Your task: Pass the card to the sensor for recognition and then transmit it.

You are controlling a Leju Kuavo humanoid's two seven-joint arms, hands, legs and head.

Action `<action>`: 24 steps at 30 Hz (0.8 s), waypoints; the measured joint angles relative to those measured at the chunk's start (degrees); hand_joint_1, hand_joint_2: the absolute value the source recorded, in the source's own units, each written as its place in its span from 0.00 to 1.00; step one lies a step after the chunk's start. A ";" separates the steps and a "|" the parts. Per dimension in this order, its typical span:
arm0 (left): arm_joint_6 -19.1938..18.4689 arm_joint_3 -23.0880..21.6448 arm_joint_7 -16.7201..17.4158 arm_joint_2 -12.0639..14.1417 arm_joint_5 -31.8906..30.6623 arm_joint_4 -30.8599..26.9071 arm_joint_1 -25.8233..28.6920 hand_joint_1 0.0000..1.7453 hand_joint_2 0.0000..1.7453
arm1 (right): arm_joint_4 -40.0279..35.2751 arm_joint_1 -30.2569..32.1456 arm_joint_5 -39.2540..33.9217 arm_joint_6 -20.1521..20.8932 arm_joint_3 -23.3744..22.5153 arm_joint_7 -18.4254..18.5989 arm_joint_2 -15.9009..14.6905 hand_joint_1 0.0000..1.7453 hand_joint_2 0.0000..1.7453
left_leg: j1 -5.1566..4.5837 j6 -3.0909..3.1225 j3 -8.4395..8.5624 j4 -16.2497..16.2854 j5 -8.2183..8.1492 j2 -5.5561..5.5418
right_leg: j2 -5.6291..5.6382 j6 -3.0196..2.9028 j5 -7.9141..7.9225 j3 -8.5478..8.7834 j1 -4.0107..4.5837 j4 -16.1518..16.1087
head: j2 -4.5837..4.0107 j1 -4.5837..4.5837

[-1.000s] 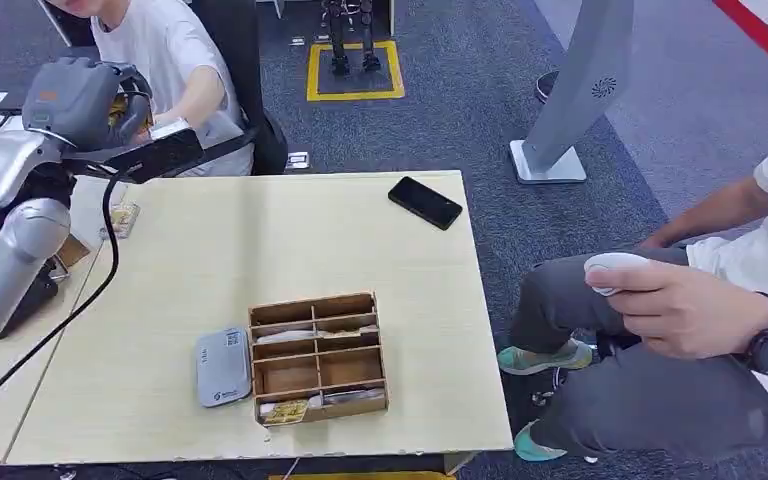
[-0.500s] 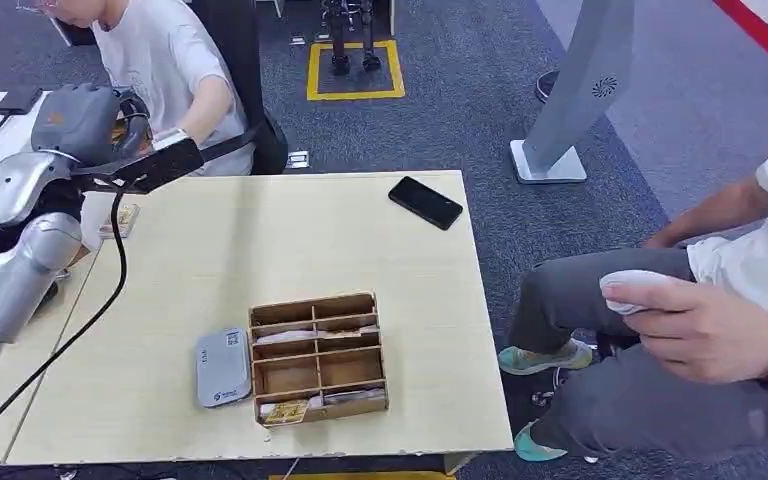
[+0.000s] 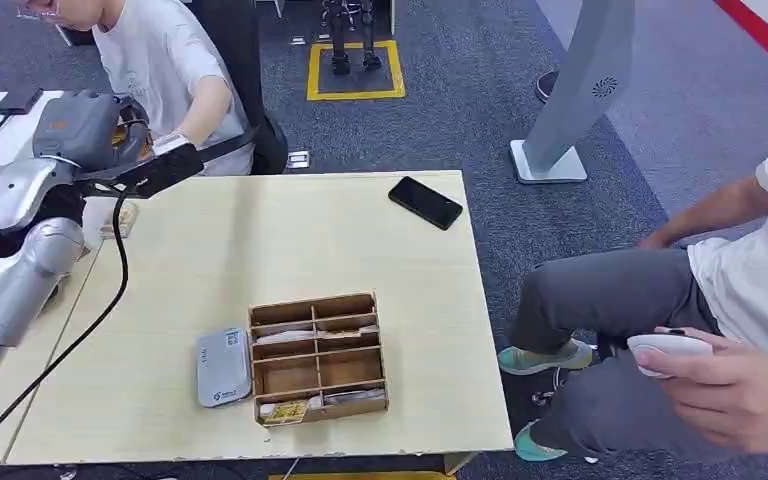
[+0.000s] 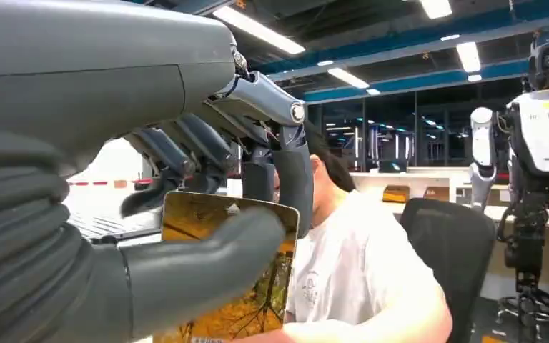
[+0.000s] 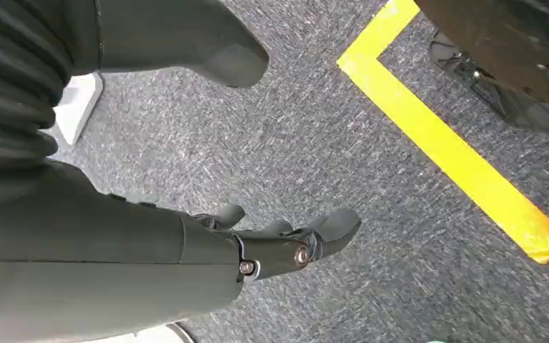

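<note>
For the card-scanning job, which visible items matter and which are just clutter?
Job:
- card, held by the left hand
- grey sensor on the table
- person in white at the far side, probably the receiver

Lying about:
- wooden compartment box
- black phone
- right hand, hanging over carpet

Even, bright overhead light falls on the table (image 3: 260,250) with only faint soft shadows, ceiling strip lights (image 4: 257,28) glare white in the left wrist view, where the close robot hand (image 4: 207,179) looks soft and dim, and the carpet (image 5: 372,143) looks sharp.
</note>
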 joint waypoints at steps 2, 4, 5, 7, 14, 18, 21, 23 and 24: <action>0.35 0.24 -0.48 -0.02 -0.04 -0.02 0.31 0.00 1.00 | 0.81 -0.14 0.13 0.52 0.00 -0.28 0.37 0.00 1.00 | 0.00 0.00 0.00 0.00 0.00 0.00 | 0.00 0.00 0.00 0.00 0.00 0.00 | 0.00 0.02; 2.19 1.07 -0.72 0.07 -0.57 -0.07 1.00 0.00 1.00 | 1.57 -0.13 -0.24 1.07 0.00 0.09 0.70 0.00 1.00 | 0.00 0.00 0.00 0.00 0.00 0.00 | 0.01 0.00 0.00 0.01 0.00 0.01 | 0.00 0.04; 3.34 1.55 -1.18 0.43 -0.68 -0.26 1.43 0.00 1.00 | 1.83 -0.08 -0.44 1.22 0.00 0.29 0.79 0.00 1.00 | 0.00 0.00 0.00 0.00 0.00 0.01 | 0.02 0.00 0.00 0.01 0.00 0.01 | 0.00 0.00; 5.11 2.38 -2.05 1.27 -0.44 -0.68 2.29 0.00 1.00 | 2.25 0.08 -0.83 1.27 0.04 0.33 0.87 0.00 1.00 | 0.00 0.00 0.01 -0.01 0.00 0.04 | 0.05 0.00 0.00 0.01 0.00 0.02 | 0.00 0.00; 7.02 5.75 -3.37 3.41 0.52 -1.46 5.70 0.00 1.00 | 3.10 0.15 -1.40 1.09 0.20 0.15 1.00 0.00 1.00 | 0.01 -0.01 0.01 -0.02 0.01 -0.01 | -0.01 -0.01 -0.01 0.00 0.01 0.02 | 0.00 0.02; 7.02 6.30 -3.37 3.74 0.59 -1.81 6.31 0.00 1.00 | 3.39 0.16 -1.40 1.09 0.26 0.15 1.05 0.00 1.00 | 0.01 -0.01 0.01 -0.01 0.02 0.00 | 0.00 -0.01 0.00 0.02 0.00 0.02 | 0.00 0.04; 7.02 6.80 -3.37 3.74 0.61 -1.92 6.55 0.00 1.00 | 3.52 0.17 -1.40 1.09 0.31 0.15 1.07 0.00 1.00 | 0.00 -0.01 0.01 -0.01 0.02 0.00 | 0.00 -0.01 0.00 0.02 0.00 0.02 | 0.00 0.04; 7.02 6.95 -3.37 3.76 0.63 -1.95 6.60 0.00 1.00 | 3.54 0.15 -1.40 1.09 0.33 0.15 1.09 0.00 1.00 | 0.00 -0.01 0.00 -0.01 0.02 -0.01 | -0.01 -0.01 0.00 0.02 0.00 0.02 | 0.00 0.04; 7.02 6.95 -3.37 3.76 0.66 -1.95 6.60 0.00 1.00 | 3.54 0.15 -1.40 1.09 0.33 0.15 1.11 0.00 1.00 | 0.00 -0.01 0.00 -0.01 0.02 -0.01 | -0.01 -0.01 0.00 0.02 0.00 0.02 | 0.00 0.02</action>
